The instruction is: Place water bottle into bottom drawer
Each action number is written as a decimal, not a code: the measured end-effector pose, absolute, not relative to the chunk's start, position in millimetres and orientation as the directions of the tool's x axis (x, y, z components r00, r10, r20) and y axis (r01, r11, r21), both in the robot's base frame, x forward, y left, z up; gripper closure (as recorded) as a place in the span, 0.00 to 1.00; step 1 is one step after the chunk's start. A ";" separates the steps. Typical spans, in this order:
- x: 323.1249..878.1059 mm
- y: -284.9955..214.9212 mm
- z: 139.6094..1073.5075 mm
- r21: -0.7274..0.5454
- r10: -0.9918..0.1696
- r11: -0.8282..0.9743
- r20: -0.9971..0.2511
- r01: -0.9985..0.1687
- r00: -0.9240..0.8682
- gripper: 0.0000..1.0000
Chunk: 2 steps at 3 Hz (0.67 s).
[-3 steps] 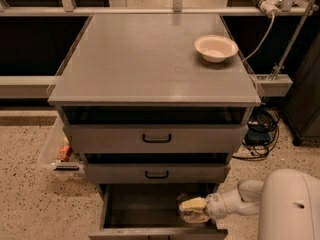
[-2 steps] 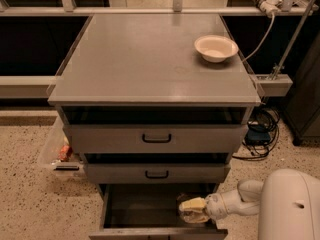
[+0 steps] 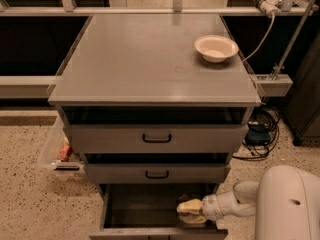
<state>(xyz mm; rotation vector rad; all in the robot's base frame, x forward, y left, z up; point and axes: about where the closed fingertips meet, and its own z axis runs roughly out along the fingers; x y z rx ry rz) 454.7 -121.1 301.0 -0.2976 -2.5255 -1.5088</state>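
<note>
At the lower right of the cabinet, the claw (image 3: 190, 210) is reaching inside the bottom drawer (image 3: 135, 206), sitting low over the right front part of its dark floor, while the white arm (image 3: 234, 205) is coming in over the drawer's right side from the robot body (image 3: 287, 204) beside it. The claw is clenched, but whether it is grasping anything cannot be told, as its pale yellowish tip is reading as one mass. The bottle is not showing as a separate shape. It is judged to be lying at or under the claw, within the drawer, since it is appearing nowhere else in view. The bottom drawer is standing pulled well out past the two above, so its interior is lying open from above and the arm is able to enter from the side. The middle drawer (image 3: 157, 174) and top drawer (image 3: 157, 138) are sitting only slightly out, each showing a dark gap above its front. This is leaving tight headroom and probably explaining the claw's low, nearly level approach. On the worktop (image 3: 150, 59) a bowl (image 3: 216, 48) is resting near the back right corner, well apart from the work. The placement is judged to be at or near its release stage. The next move is likely calling for a let-go and a level withdrawal toward the robot body, the risks being a snag on the middle drawer's lower edge or dragging the bottle back out.
</note>
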 end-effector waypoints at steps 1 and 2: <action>464.3 -120.2 283.2 0.830 0.105 0.496 0.236 0.256 -0.966 1.00; 478.1 -116.1 268.9 0.827 0.110 0.512 0.205 0.232 -0.973 1.00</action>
